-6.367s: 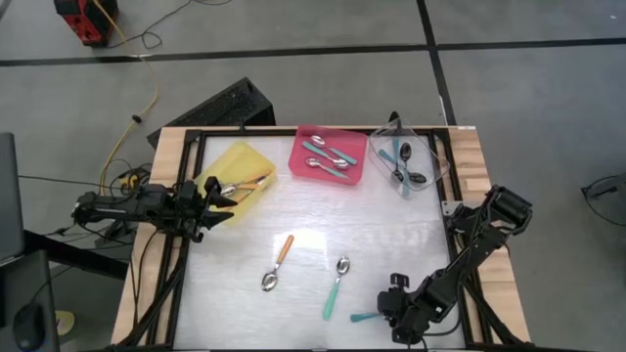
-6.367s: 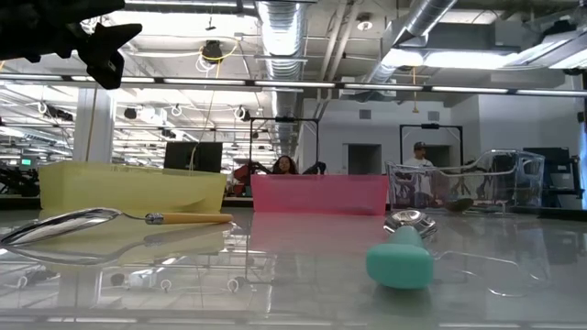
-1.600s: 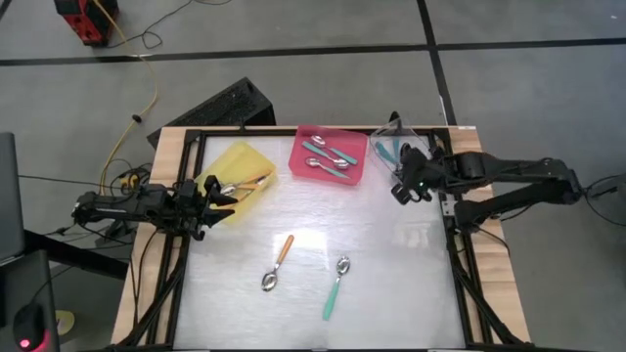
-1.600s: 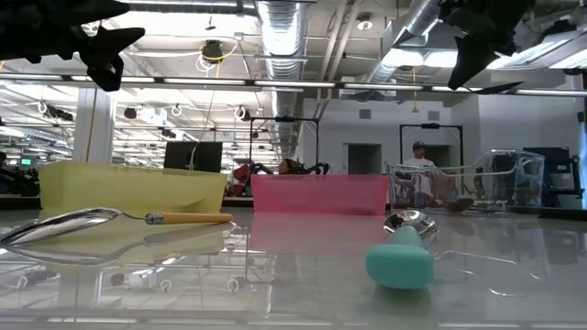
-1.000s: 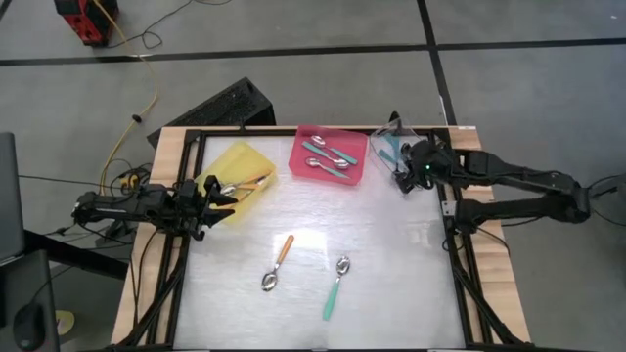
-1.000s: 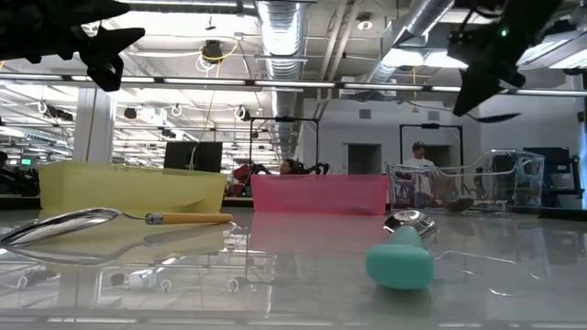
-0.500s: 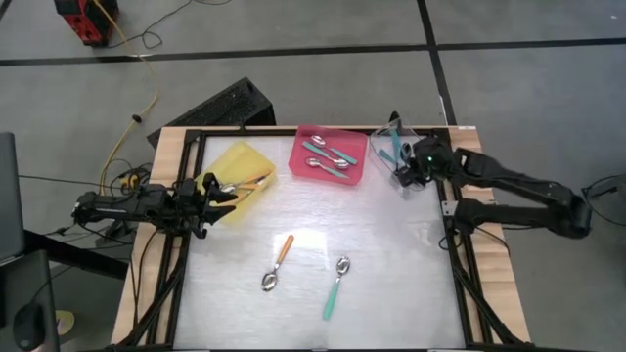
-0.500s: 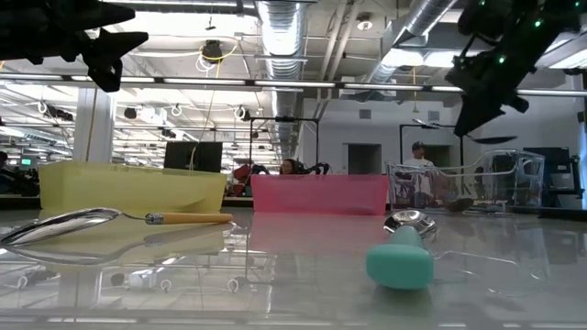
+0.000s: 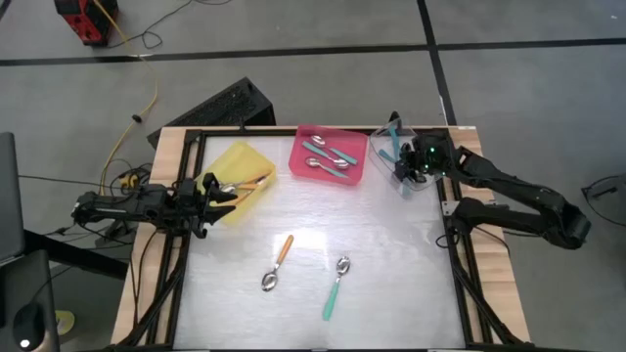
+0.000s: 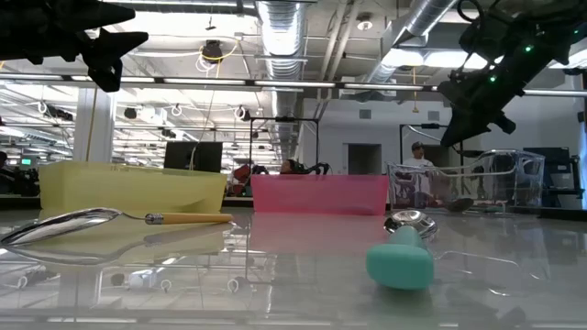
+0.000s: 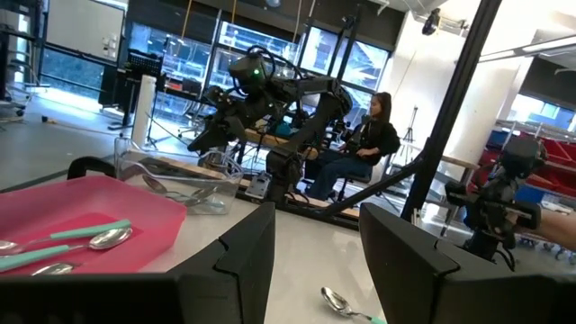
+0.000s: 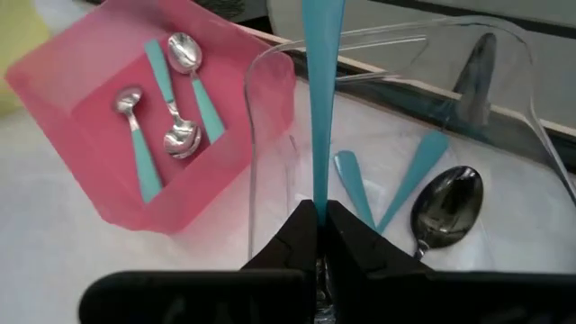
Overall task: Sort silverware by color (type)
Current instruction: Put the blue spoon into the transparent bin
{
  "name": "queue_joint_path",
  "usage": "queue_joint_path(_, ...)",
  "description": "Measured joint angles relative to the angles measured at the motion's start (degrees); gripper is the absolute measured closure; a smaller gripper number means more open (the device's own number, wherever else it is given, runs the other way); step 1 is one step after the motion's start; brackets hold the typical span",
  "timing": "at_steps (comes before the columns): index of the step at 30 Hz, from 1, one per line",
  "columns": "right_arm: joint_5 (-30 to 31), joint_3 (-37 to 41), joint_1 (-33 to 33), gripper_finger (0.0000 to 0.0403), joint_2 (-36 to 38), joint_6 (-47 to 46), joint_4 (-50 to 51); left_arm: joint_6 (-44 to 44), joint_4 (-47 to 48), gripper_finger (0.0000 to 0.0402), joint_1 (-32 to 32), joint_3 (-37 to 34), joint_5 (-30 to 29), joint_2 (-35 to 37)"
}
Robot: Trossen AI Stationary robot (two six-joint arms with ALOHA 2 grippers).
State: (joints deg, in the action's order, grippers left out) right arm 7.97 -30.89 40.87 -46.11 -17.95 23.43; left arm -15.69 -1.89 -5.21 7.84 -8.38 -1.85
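The right gripper (image 9: pixel 409 164) hung over the clear plastic tray (image 9: pixel 430 156) at the table's far right corner, its fingers (image 12: pixel 337 236) clamped tight on the handle of a teal-handled spoon (image 12: pixel 321 99), which stuck straight out ahead of the fingers above the tray's rim. Inside that clear tray lay two more teal handles and at least one dark, shiny black spoon bowl (image 12: pixel 447 203). Just beside it, the pink plastic tray (image 9: pixel 354 171) at the far middle of the table held three teal-handled spoons with silver bowls (image 12: pixel 169 94), lying loosely side by side. The yellow plastic tray (image 9: pixel 233 161) stood at the far left of the table and held orange-handled spoons (image 9: pixel 248 183), though how many could not be told. The left gripper (image 9: pixel 217 195) hovered at the near edge of the yellow tray with its fingers (image 11: pixel 234 256) partly apart and nothing between them. Two spoons lay on the open white tabletop (image 9: pixel 391 264), well apart from all three trays: an orange-handled spoon with a silver bowl (image 9: pixel 277 263) near the middle, and just to its right a teal-handled spoon with a silver bowl (image 9: pixel 335 287), its handle pointing toward the near edge. In the low view the orange-handled one lay flat at the left and the end of the teal handle loomed close in front.
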Motion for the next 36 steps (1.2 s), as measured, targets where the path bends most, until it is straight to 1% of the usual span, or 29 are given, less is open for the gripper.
queue_joint_path(5, -1.7, 0.0, 2.6, 0.0372, -0.7, 1.4, -0.1, 0.0, 0.0, 0.0253, 0.0, 0.0, 0.0, 0.0)
queue_joint_path(10, -3.7, 0.0, 4.3, 0.0372, -3.9, 1.5, -0.6, 0.0, 0.0, 0.0253, 0.0, 0.0, -0.1, 0.0)
queue_joint_path(20, -3.7, 0.0, 4.4, 0.0372, -10.1, 3.0, -5.4, 0.0, 0.0, 0.0253, 0.0, 0.0, -1.1, 0.0)
queue_joint_path(25, -3.7, -0.1, 4.9, 0.0372, -12.8, 3.4, -6.0, 0.6, 0.1, 0.0253, 0.0, 0.0, -1.2, 0.0)
queue_joint_path(36, -3.8, -0.1, 8.3, 0.0371, -18.0, 4.1, -7.6, 1.1, 1.3, 0.0253, 0.0, 0.0, -1.6, 0.0)
